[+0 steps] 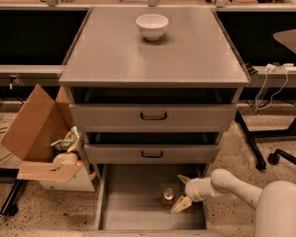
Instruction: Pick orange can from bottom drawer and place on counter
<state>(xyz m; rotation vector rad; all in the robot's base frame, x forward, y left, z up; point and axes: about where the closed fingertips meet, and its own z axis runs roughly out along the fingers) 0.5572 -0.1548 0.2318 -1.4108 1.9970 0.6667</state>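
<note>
The orange can [167, 197] stands upright on the floor of the open bottom drawer [133, 206], right of its middle. My gripper [179, 192] is inside the drawer just right of the can, at the end of the white arm coming in from the lower right. Its pale fingers [180, 204] are spread, open toward the can, one behind it and one in front, with nothing held. The counter [153, 48] is the flat grey top of the cabinet above.
A white bowl [152, 26] sits on the counter near its back edge. Two closed drawer fronts [153, 116] with black handles overhang the bottom drawer. An open cardboard box [44, 142] with litter stands on the floor at left. Chair legs [276, 152] are at right.
</note>
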